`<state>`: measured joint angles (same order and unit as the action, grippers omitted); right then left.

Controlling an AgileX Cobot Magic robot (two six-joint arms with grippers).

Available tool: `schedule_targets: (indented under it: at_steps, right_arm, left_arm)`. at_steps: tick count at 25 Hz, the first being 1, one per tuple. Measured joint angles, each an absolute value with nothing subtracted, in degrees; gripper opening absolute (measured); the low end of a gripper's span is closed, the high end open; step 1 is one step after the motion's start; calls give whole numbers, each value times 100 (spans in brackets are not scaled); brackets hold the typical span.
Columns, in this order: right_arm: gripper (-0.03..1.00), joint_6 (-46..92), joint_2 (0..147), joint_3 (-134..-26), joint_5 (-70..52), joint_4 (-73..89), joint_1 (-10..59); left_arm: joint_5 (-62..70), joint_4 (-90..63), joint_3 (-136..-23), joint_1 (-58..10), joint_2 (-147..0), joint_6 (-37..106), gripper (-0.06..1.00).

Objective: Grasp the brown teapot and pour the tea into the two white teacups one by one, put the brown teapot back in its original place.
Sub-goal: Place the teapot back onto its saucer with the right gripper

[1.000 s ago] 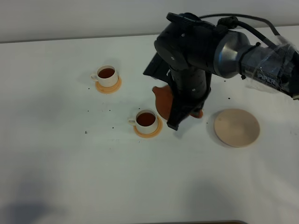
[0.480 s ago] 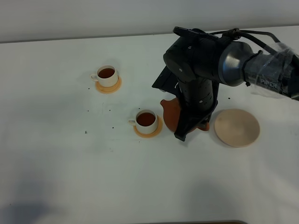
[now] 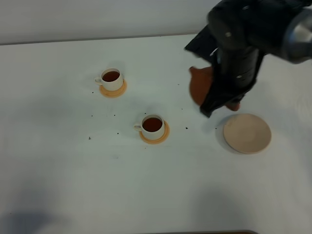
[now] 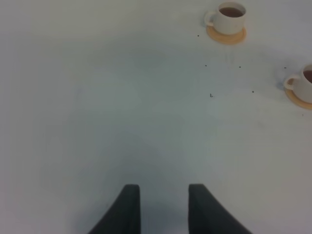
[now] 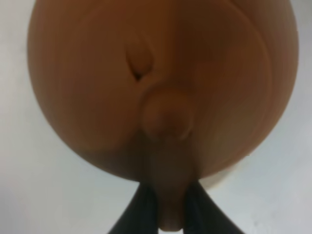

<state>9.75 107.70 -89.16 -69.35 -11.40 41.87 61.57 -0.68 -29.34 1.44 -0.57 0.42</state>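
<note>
The brown teapot (image 3: 199, 86) hangs in the air, close behind and a little to the left of the pale beige coaster (image 3: 247, 132), its original place. My right arm covers much of it from above. In the right wrist view the teapot (image 5: 161, 87) fills the frame, and my right gripper (image 5: 167, 197) is shut on its loop handle. The two white teacups, one at the far left (image 3: 111, 78) and one nearer the middle (image 3: 152, 125), stand on orange coasters and hold dark tea. My left gripper (image 4: 160, 209) is open over bare table, far from the cups (image 4: 230, 14) (image 4: 303, 84).
Small dark specks lie scattered on the white table (image 3: 73, 170) around the cups. The table's far edge meets a pale wall behind the arm. The left arm does not show in the high view.
My right arm has lifted the teapot away from the nearer teacup and carried it right and toward the back, close to the beige coaster. The cups have not moved.
</note>
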Motion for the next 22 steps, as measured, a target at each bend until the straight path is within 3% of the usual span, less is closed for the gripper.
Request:
schedule_targets:
  at_steps: [6, 13, 22]
  right_arm:
    - [9, 501, 10033, -7672, -6868, -1135, 3686]
    - [9, 47, 9759, -6221, -5320, -1151, 3564]
    - [9, -39, 10233, -5974, -4574, -1133, 3263]
  left_arm:
    - [6157, -68, -2934, 144, -57, 42, 25]
    - [6157, -68, -2934, 144, -57, 42, 25]
    - [6157, -68, -2934, 144, -57, 42, 25]
